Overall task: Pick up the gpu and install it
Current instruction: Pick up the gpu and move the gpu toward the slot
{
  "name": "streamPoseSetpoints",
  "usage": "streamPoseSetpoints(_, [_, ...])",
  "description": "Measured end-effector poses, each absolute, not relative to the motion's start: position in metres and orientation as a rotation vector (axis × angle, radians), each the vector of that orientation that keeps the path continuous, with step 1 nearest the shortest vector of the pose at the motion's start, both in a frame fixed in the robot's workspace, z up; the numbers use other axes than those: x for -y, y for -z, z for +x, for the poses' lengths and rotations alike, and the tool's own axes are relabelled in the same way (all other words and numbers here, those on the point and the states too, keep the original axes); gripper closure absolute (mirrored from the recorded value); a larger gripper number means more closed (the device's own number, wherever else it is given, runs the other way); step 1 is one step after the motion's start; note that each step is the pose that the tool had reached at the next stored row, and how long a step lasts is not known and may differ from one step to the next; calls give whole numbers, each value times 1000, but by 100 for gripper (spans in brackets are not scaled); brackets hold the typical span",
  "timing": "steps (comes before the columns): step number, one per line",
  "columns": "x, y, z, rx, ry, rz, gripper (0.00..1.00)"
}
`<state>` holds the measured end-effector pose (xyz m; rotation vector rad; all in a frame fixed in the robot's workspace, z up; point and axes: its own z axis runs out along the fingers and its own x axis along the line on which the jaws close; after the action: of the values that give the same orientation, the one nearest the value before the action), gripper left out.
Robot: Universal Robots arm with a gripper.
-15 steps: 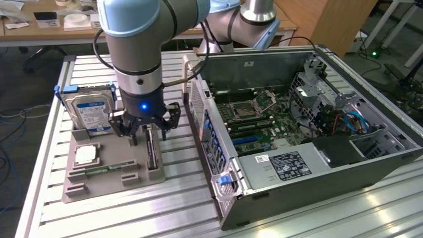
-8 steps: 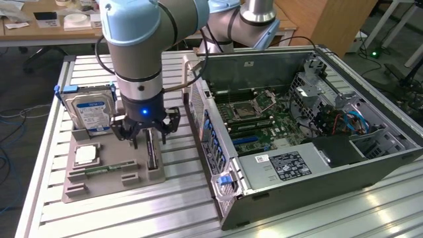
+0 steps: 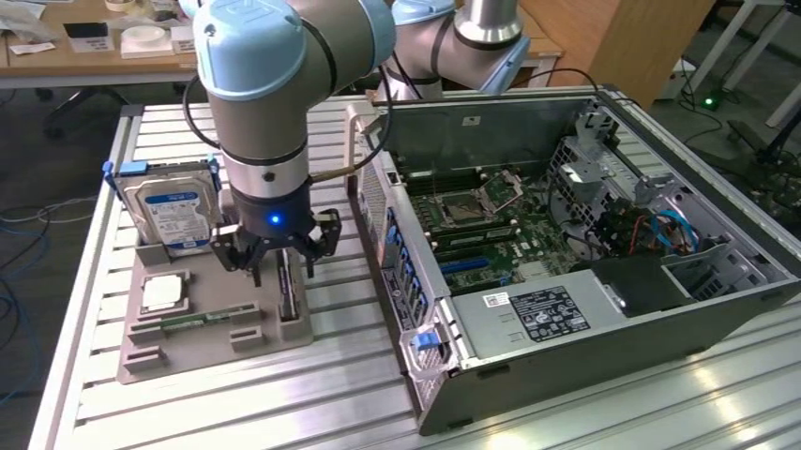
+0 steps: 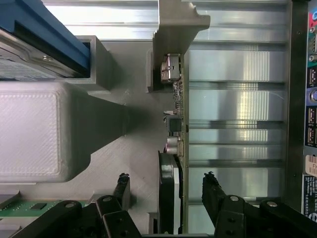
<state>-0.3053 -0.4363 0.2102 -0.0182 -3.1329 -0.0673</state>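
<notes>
My gripper (image 3: 281, 267), jaws wide open, straddles the gpu (image 4: 176, 134) upright along the holder's (image 3: 201, 361) edge nearest the computer case (image 3: 601, 370); closing off-centre, I judge, could tip or jam it

The gpu (image 3: 291, 298) is dark, the hard drive (image 3: 175, 211) blue-labelled silver, the tray (image 3: 188, 356) grey, the table (image 3: 250, 412) ribbed silver, the arm (image 3: 250, 56) pale blue.
</notes>
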Motion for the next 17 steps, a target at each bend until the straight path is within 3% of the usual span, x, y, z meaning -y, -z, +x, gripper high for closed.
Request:
streamPoseSetpoints(3, [436,-210,-305,3133,63,-18,31])
streamPoseSetpoints(6, [436,-210,-305,3134,23,-18,31])
streamPoseSetpoints(17, [430,-208,-305,3134,22,23,31])
